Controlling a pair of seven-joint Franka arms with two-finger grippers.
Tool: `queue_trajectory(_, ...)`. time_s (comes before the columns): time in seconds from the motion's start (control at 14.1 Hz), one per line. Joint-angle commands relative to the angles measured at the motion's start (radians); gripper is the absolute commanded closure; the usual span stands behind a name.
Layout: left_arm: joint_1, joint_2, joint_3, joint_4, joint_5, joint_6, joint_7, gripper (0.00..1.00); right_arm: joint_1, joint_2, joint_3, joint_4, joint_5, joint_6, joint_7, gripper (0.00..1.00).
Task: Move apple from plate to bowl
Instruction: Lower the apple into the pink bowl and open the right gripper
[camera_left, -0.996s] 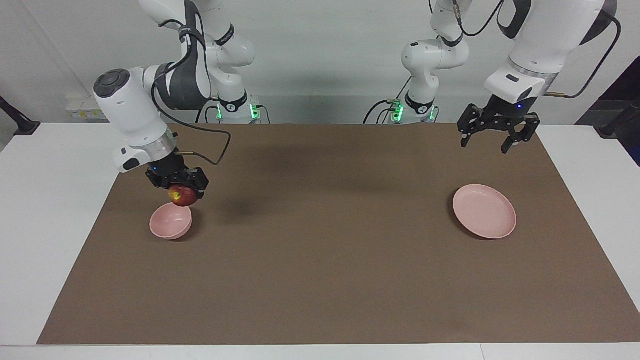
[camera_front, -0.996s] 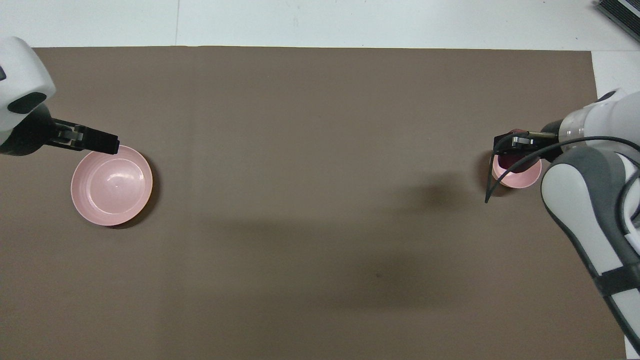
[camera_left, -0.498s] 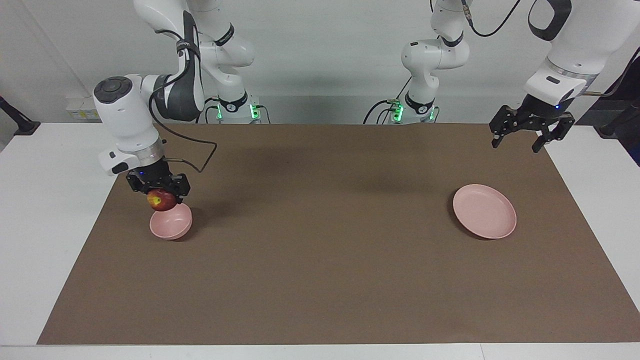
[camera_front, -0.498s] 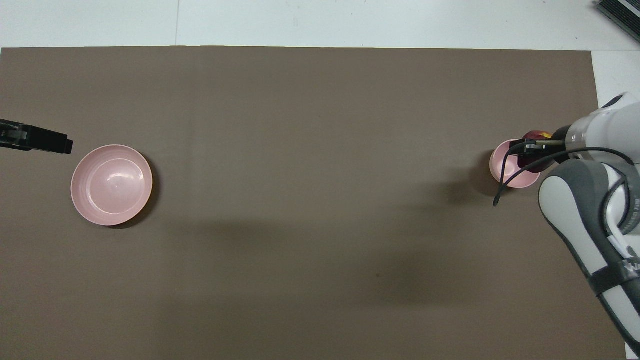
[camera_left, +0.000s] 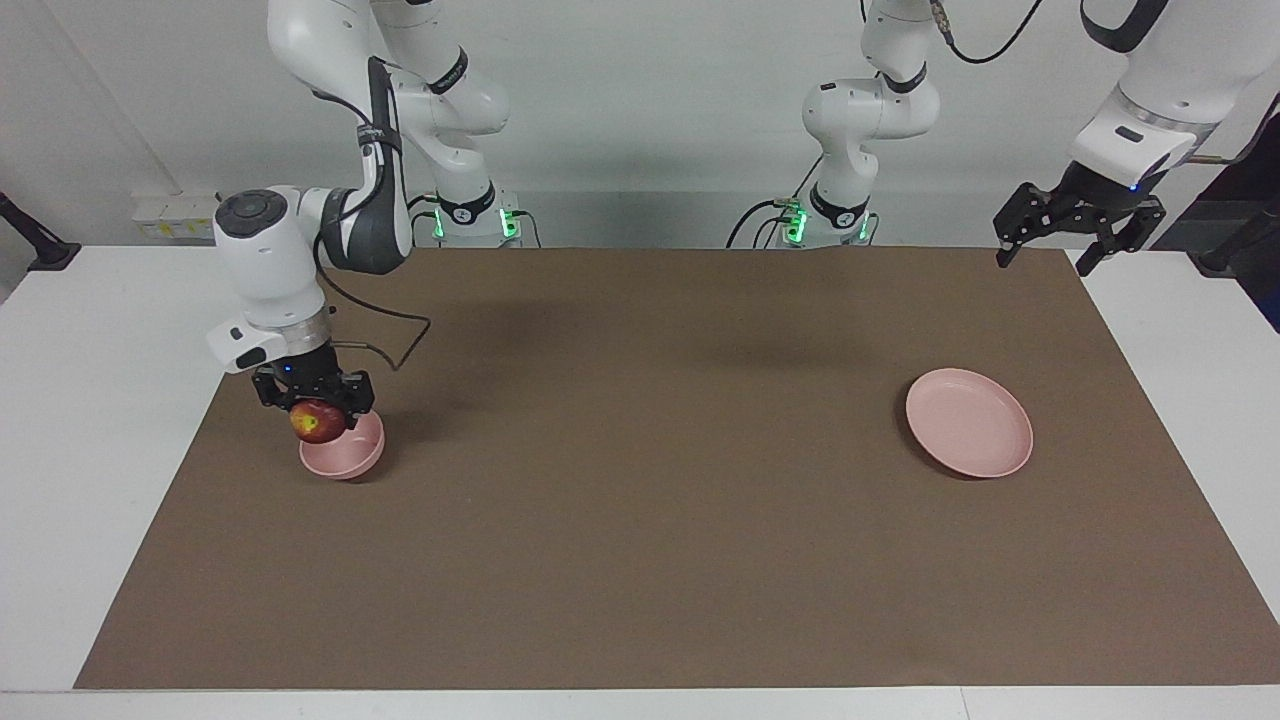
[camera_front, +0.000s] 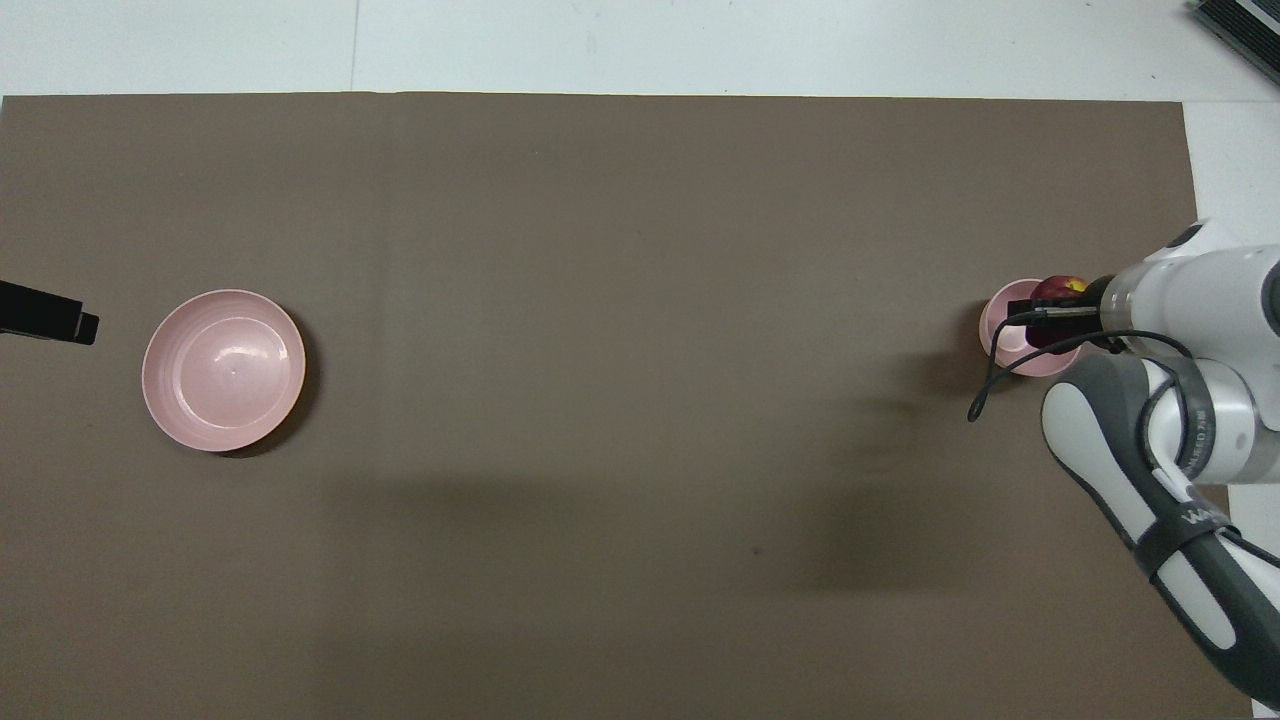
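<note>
My right gripper (camera_left: 316, 412) is shut on the dark red apple (camera_left: 315, 423) with its yellowish patch. It holds the apple just above the rim of the small deep pink bowl (camera_left: 352, 456), at the side toward the right arm's end of the table. In the overhead view the apple (camera_front: 1058, 289) shows over the bowl (camera_front: 1008, 338), partly covered by the right gripper (camera_front: 1050, 313). The flat pink plate (camera_left: 968, 422) lies bare toward the left arm's end; it also shows in the overhead view (camera_front: 223, 370). My left gripper (camera_left: 1046, 256) is open, raised well above the mat's corner, clear of the plate.
A brown mat (camera_left: 640, 520) covers the white table (camera_left: 100, 400). A cable loops from the right wrist (camera_left: 395, 345) beside the bowl. Only the left gripper's tip (camera_front: 55, 321) shows in the overhead view, beside the plate.
My right gripper has come down with the apple and shifted toward the right arm's end, close over the bowl. My left gripper has risen and drawn away from the plate.
</note>
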Motion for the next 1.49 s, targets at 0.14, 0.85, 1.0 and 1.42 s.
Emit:
queue_trajectory(0.14, -0.022, 0.026, 0.009, 0.07, 0.015, -0.058, 0.01, 0.0, -0.023, 0.047, 0.011, -0.031, -0.02, 0.057, -0.015, 1.0)
queue_trajectory(0.85, -0.101, -0.017, 0.084, 0.007, 0.032, -0.061, -0.02, 0.0, -0.009, 0.09, 0.015, 0.152, -0.003, -0.095, -0.023, 0.0)
queue_trajectory(1.0, -0.112, -0.02, 0.091, -0.004, 0.049, -0.057, -0.02, 0.0, -0.009, 0.087, 0.025, 0.207, -0.002, -0.173, -0.023, 0.0)
queue_trajectory(1.42, -0.097, -0.018, 0.09, 0.001, 0.047, -0.051, -0.014, 0.0, -0.003, 0.072, 0.06, 0.366, 0.004, -0.412, -0.003, 0.0)
